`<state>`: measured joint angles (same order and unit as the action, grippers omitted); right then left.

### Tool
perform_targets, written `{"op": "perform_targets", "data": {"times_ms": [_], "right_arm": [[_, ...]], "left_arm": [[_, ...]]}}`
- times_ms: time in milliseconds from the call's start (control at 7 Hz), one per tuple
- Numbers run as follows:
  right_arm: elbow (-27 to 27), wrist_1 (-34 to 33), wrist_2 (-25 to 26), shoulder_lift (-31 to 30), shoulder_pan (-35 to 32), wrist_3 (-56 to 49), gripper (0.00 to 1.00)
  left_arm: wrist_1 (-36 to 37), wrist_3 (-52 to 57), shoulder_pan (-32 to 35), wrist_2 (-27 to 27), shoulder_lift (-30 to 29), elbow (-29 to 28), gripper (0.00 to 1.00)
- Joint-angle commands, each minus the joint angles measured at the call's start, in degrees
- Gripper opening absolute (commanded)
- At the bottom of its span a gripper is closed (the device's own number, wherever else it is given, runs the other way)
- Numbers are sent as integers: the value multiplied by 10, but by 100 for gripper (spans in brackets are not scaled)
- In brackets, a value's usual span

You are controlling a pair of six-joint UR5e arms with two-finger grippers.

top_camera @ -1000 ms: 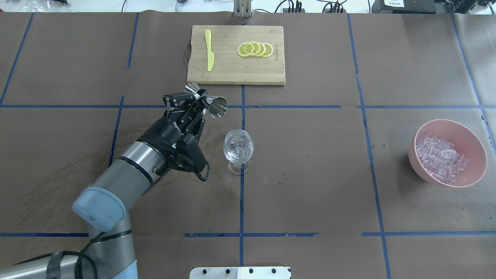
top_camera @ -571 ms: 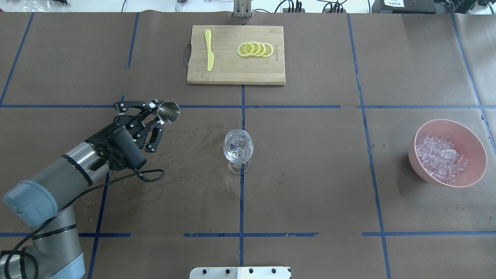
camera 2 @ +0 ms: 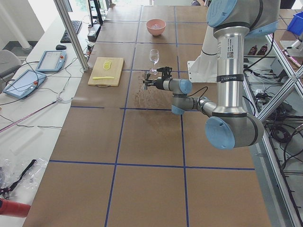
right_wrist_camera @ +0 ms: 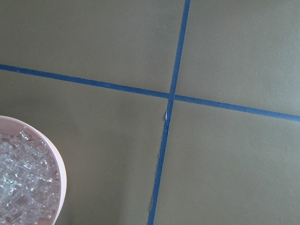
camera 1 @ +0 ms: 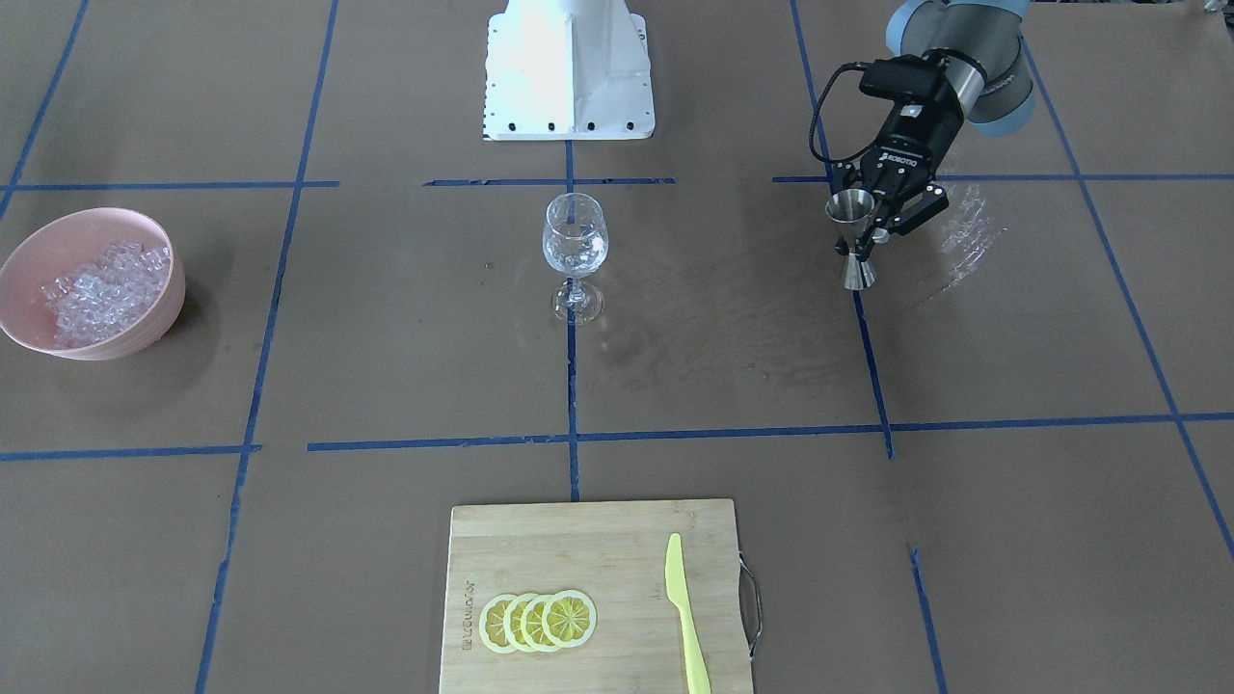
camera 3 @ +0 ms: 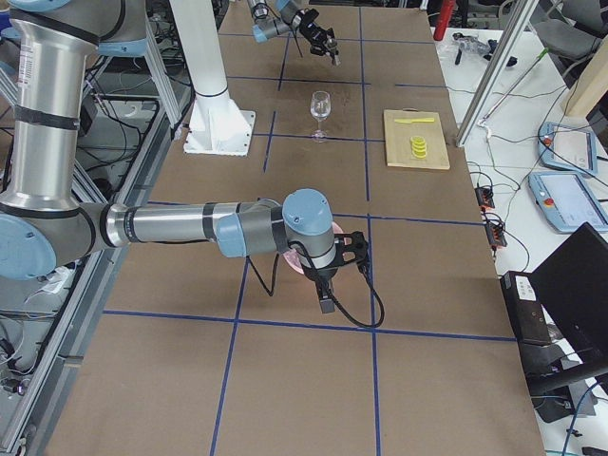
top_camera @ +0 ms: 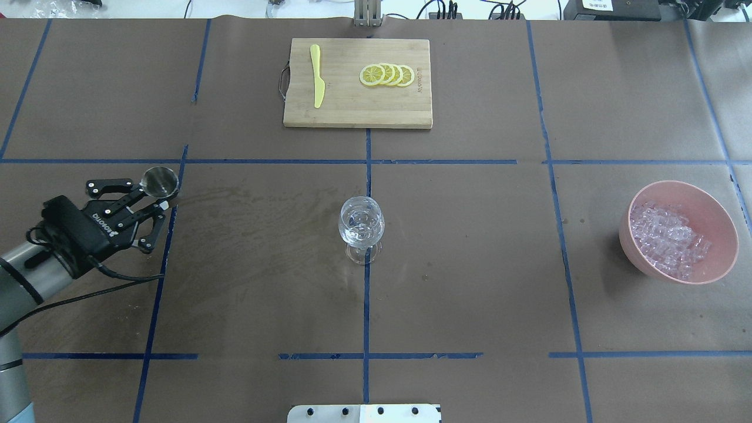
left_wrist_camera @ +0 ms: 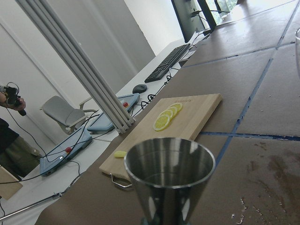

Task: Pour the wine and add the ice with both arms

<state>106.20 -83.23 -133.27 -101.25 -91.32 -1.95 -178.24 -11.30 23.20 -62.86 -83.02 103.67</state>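
Observation:
My left gripper (top_camera: 154, 195) is shut on the waist of a steel jigger (top_camera: 161, 181) and holds it upright at the table's left side, far left of the wine glass (top_camera: 361, 226). In the front-facing view the jigger (camera 1: 852, 207) has its foot well above the paper. The left wrist view shows the jigger's cup (left_wrist_camera: 168, 171) close up. The clear stemmed glass (camera 1: 575, 241) stands mid-table. The ice (top_camera: 667, 238) fills a pink bowl (top_camera: 725, 238) at the right. My right gripper (camera 3: 328, 290) shows only in the exterior right view, above the bowl; I cannot tell its state.
A wooden cutting board (top_camera: 357, 111) at the far middle carries lemon slices (top_camera: 388, 74) and a yellow knife (top_camera: 317, 76). Wet streaks (top_camera: 247, 205) mark the paper between the jigger and the glass. The white base block (camera 1: 569, 67) sits at the robot's edge.
My left arm has swung left, away from the wine glass, carrying the jigger. The jigger has turned from lying tilted toward the glass to standing upright.

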Motion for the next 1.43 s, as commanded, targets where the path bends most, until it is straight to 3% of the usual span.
{"op": "perform_targets", "data": {"times_ms": [0,571,1143,1286], "right_arm": [[-2,1,0,0,0,-1,100],[-3,0,0,0,0,-1,100],[-3,1,0,0,0,-1,100],[-3,1,0,-1,0,-1,100]], "left_arm": [[-42,-160,-1,45,44,-29,0],[-42,-380,-24,120,40,-94,0],[-40,-381,-130,252,27,-118,0],[-40,-381,-140,265,13,-134,0]]}}
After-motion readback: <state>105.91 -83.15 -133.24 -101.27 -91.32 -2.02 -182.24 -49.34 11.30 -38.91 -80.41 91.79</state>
